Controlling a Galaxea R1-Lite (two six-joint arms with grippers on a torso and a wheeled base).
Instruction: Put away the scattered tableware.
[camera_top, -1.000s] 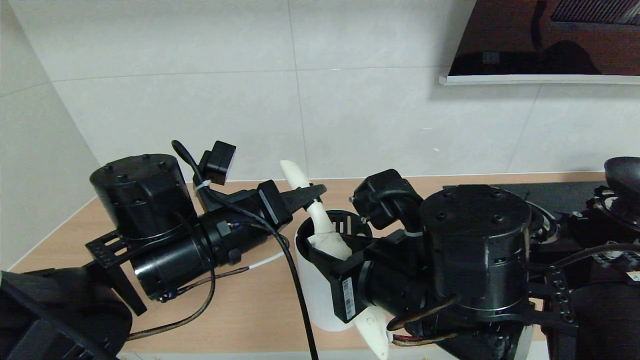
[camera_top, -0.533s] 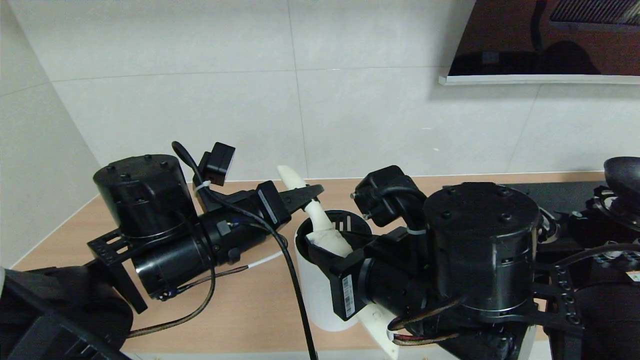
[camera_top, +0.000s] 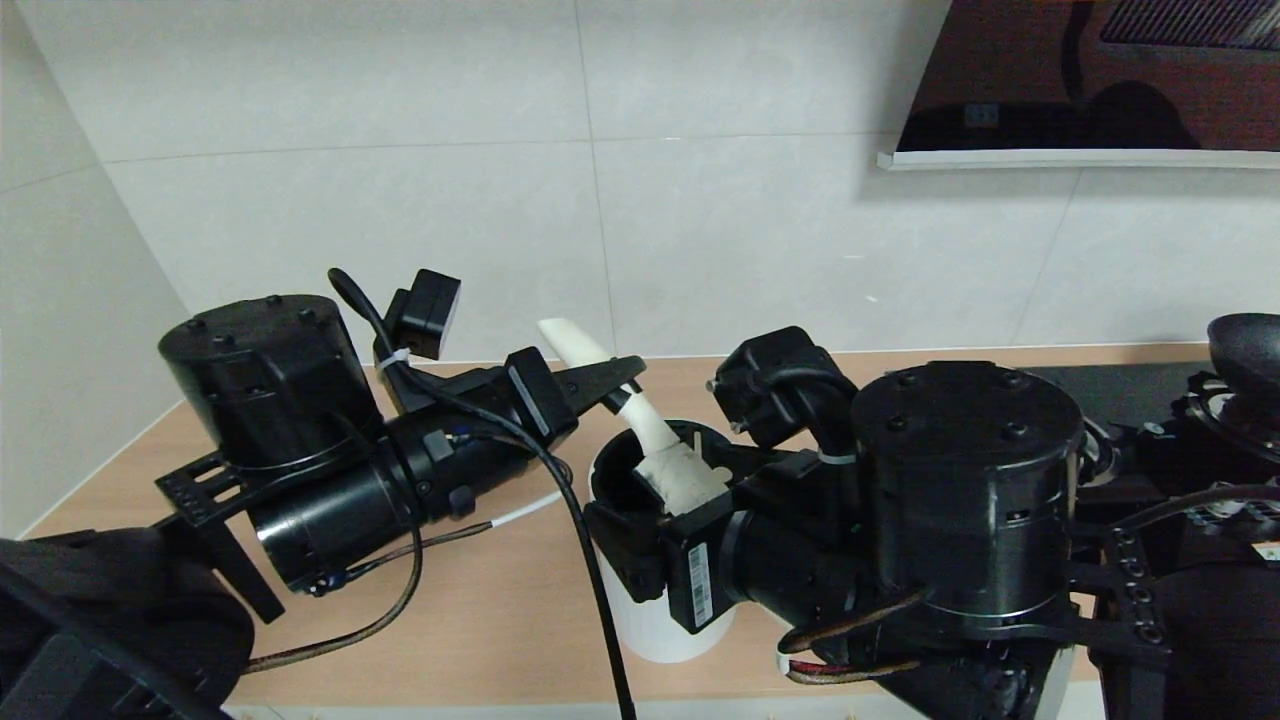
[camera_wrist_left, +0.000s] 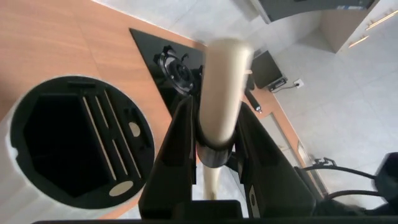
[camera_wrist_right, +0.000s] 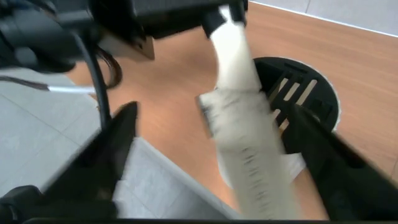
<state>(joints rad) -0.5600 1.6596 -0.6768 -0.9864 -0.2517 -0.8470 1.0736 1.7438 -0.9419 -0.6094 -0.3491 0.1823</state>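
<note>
A long white utensil (camera_top: 640, 420) slants over the white utensil holder (camera_top: 650, 620), which has a black slotted insert (camera_wrist_left: 74, 149). My left gripper (camera_top: 615, 385) is shut on the utensil's handle (camera_wrist_left: 217, 93), just left of and above the holder's mouth. The utensil's broad flat end (camera_wrist_right: 249, 143) hangs between the fingers of my right gripper (camera_wrist_right: 224, 149), which stands wide open without touching it. In the head view the right gripper (camera_top: 665, 495) sits over the holder's rim and hides the utensil's lower end. Pale thin slots (camera_wrist_right: 292, 93) show in the insert.
The holder stands on a wooden counter (camera_top: 480, 600) near its front edge. A black stove with a burner (camera_wrist_left: 177, 62) lies to the right, under a dark range hood (camera_top: 1090, 80). A tiled wall closes the back and left.
My right gripper has opened and let go of the utensil's flat end, staying over the holder. The left arm rose slightly with the handle. The utensil's tip no longer pokes out below the right wrist.
</note>
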